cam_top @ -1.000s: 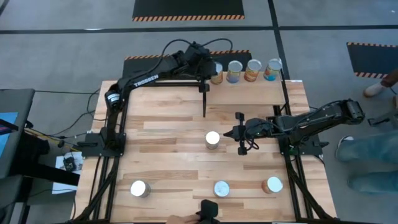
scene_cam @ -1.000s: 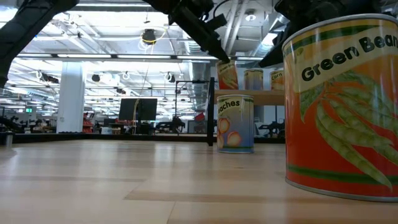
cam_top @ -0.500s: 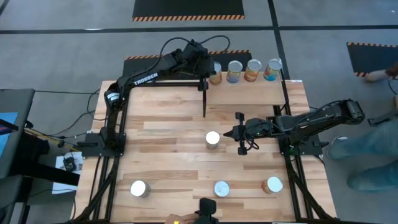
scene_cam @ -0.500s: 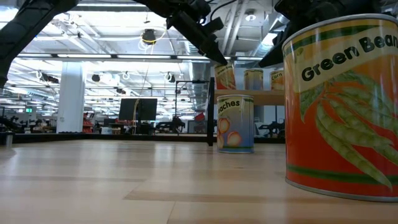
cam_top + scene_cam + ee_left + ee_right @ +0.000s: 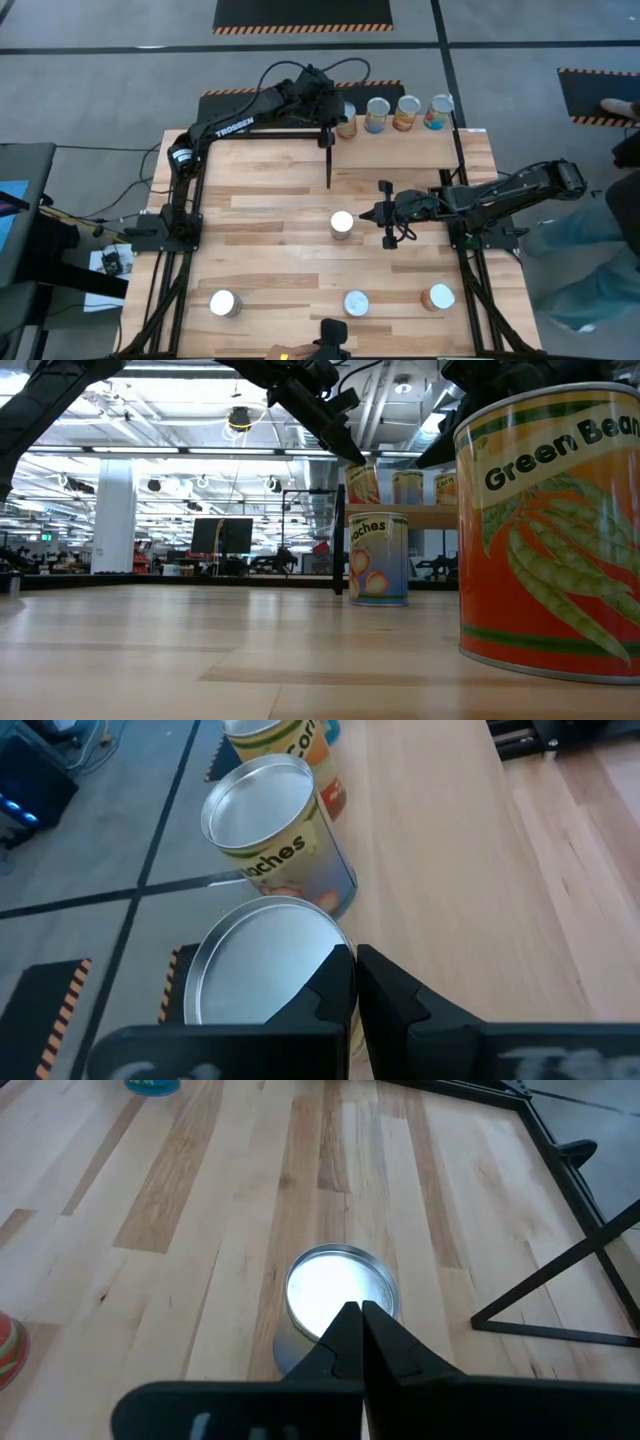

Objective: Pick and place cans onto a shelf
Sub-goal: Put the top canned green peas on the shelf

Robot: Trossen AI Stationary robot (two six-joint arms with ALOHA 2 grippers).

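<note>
The left gripper (image 5: 334, 112) hangs over the shelf (image 5: 440, 148), its fingers pressed together and holding nothing, just beside the first can (image 5: 262, 975) of a row of four standing there. It probably has set this can down. The right gripper (image 5: 378, 212), also clenched and empty, waits near the middle can (image 5: 342, 223) on the table (image 5: 260, 250), likely the next one to take. Three more cans stand at the near edge.

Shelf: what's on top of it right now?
Four cans stand in a row along the shelf. The left gripper hangs over the leftmost can, partly covering it. The other three lids show fully.
</note>
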